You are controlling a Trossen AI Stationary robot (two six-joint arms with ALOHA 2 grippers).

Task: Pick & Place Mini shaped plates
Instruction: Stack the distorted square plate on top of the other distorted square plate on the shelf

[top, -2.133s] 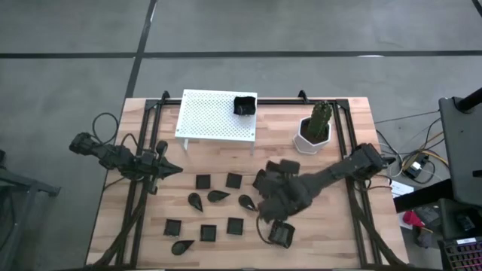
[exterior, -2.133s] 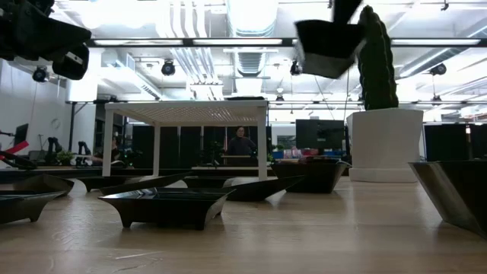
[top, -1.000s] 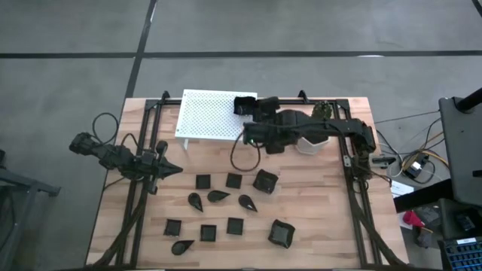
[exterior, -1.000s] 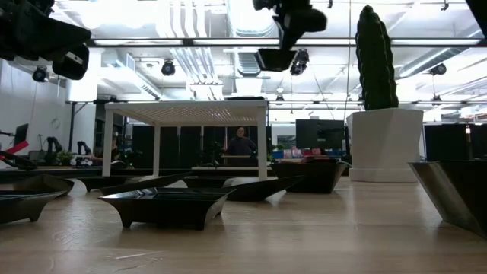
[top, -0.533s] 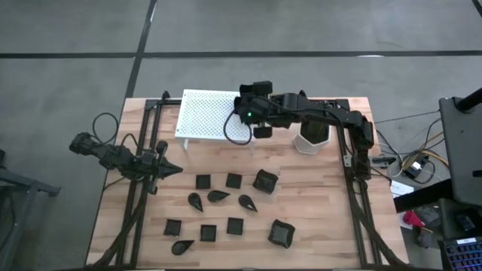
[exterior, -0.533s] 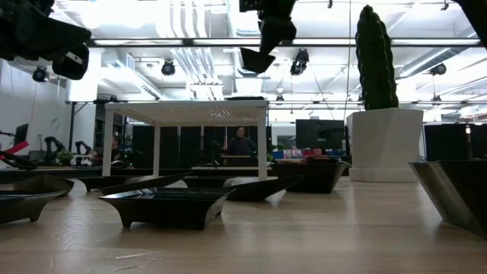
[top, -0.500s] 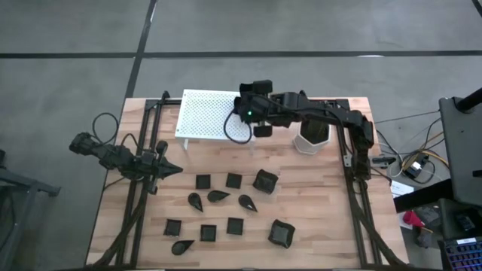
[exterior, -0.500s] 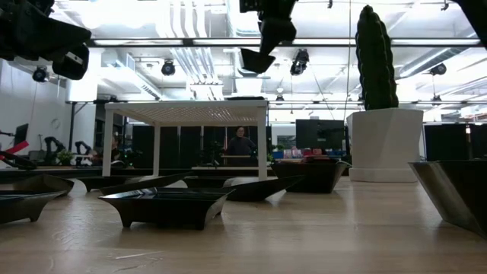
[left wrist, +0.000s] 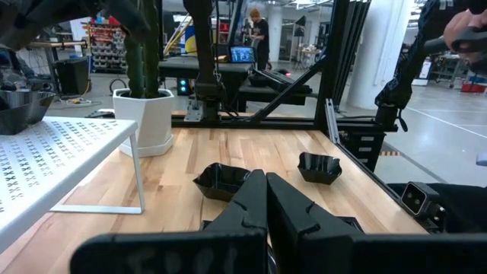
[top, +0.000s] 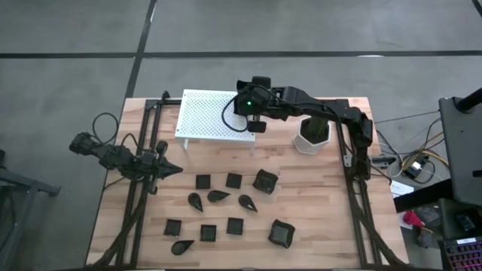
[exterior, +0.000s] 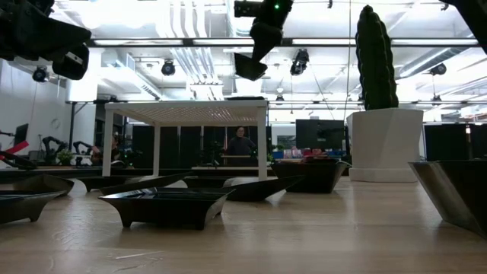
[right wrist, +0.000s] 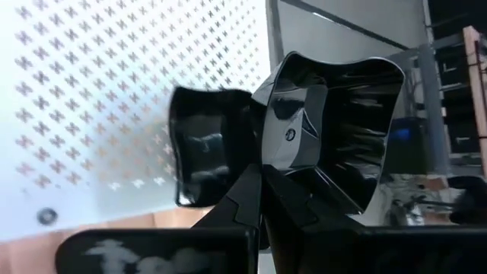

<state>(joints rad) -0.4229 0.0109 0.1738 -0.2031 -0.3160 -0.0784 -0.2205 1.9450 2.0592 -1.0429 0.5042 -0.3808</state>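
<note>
My right gripper (top: 253, 119) hangs over the right end of the white rack (top: 207, 117), shut on a black raised-rim square dish (right wrist: 331, 129). That dish shows high in the low view (exterior: 249, 67). A second raised-rim dish (right wrist: 207, 156) rests flat on the rack top beside it. Small black squares (top: 203, 181), teardrop dishes (top: 218, 196) and two larger raised-rim dishes (top: 265, 181) lie on the table. My left gripper (top: 172, 169) waits shut above the table's left side. My right gripper pinches the dish by one side wall (right wrist: 268, 156), coming from above at a slant. The dish is lifted clear above the rack and hangs tilted below the fingers.
A white pot with a green cactus (top: 312, 134) stands just right of the rack, under my right arm. Dark frame rails run along both table sides. Bare wood lies between the rack and the rows of dishes.
My right gripper has carried the raised-rim dish from the middle of the table up and toward the far edge. It then shifted left over the rack's right end. The dish has stayed in the hold and tipped.
</note>
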